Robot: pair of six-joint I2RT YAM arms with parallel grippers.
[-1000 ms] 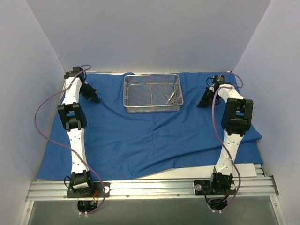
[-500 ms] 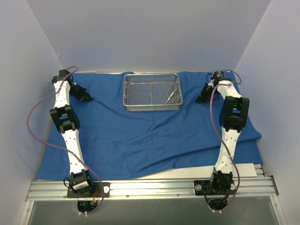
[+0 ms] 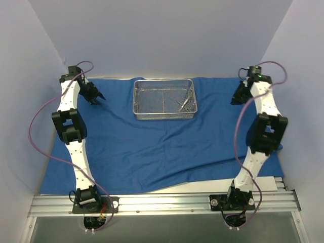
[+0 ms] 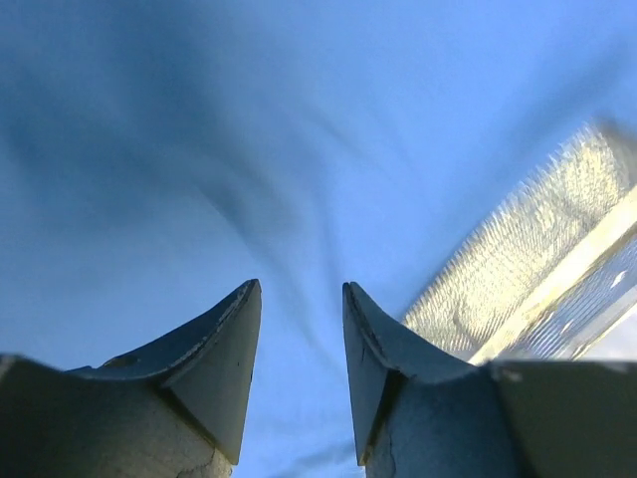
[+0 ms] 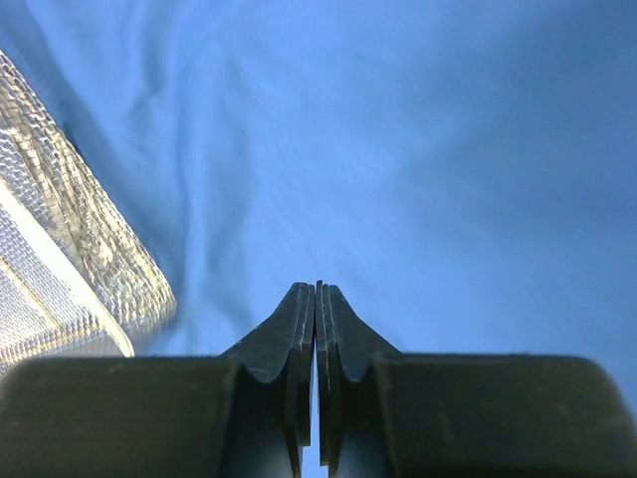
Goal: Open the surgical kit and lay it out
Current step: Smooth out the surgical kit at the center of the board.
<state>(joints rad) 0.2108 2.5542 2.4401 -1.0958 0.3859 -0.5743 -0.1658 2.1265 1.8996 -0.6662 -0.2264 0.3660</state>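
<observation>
The blue cloth wrap (image 3: pixel 152 147) lies spread flat over the table. The silver wire-mesh tray (image 3: pixel 163 117) stands on it at the back centre, with thin metal instruments (image 3: pixel 185 104) in its right half. My left gripper (image 3: pixel 96 96) hangs over the cloth's far left corner, left of the tray. In the left wrist view it (image 4: pixel 302 289) is open and empty above the cloth (image 4: pixel 199 149), with the tray (image 4: pixel 528 269) at the right. My right gripper (image 3: pixel 236 99) is over the far right corner. In the right wrist view it (image 5: pixel 317 287) is shut and empty, with the tray (image 5: pixel 70 269) at the left.
White walls close in the back and both sides. The cloth has shallow folds in front of the tray (image 3: pixel 167 134). A metal rail (image 3: pixel 162 202) with both arm bases runs along the near edge. A strip of white table (image 3: pixel 263 182) shows at the near right.
My right gripper has moved right and back, away from the tray, and its elbow swung out to the right. My left gripper went left and then slightly back toward the far corner.
</observation>
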